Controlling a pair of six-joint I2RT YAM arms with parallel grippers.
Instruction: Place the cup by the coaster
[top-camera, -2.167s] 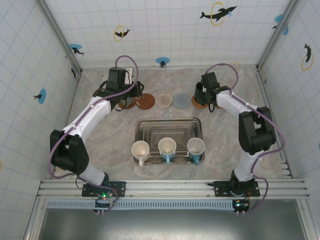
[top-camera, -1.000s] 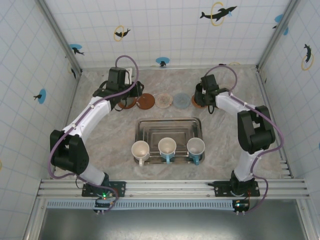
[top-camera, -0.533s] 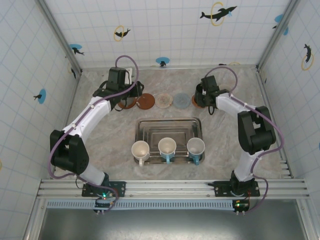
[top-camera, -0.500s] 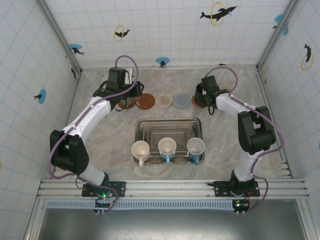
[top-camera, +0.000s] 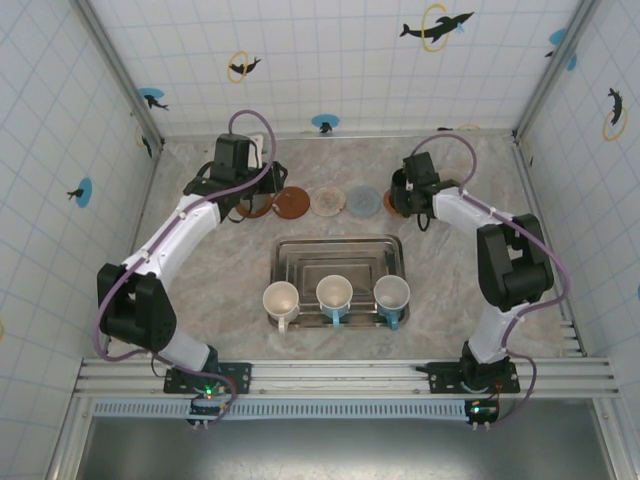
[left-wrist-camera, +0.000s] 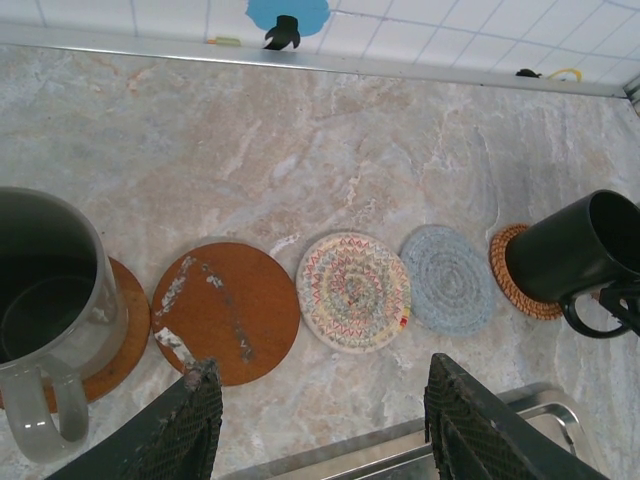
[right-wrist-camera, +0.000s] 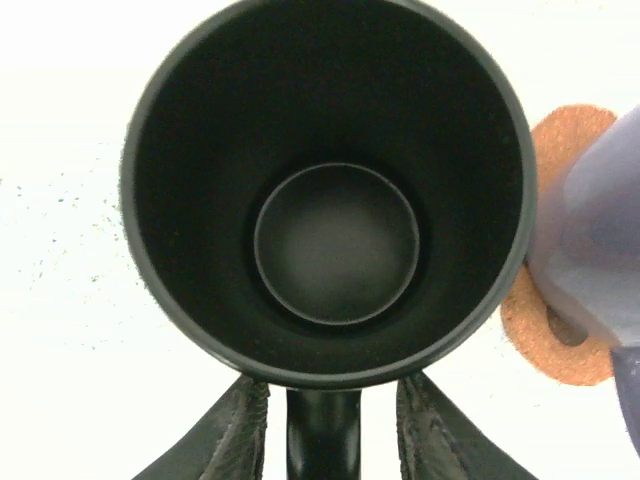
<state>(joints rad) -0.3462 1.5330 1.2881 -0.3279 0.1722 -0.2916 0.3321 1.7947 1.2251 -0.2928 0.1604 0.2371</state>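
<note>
Matt black cup (right-wrist-camera: 335, 245); rough woven coaster (left-wrist-camera: 505, 262); smooth marbled table (left-wrist-camera: 300, 150)

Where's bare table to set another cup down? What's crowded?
Bare marble between the coaster row and the back wall; also the strip between the tray and the right arm. Crowded: that row, a grey mug and a black mug at its ends, and three cups along the tray's near edge.
</note>
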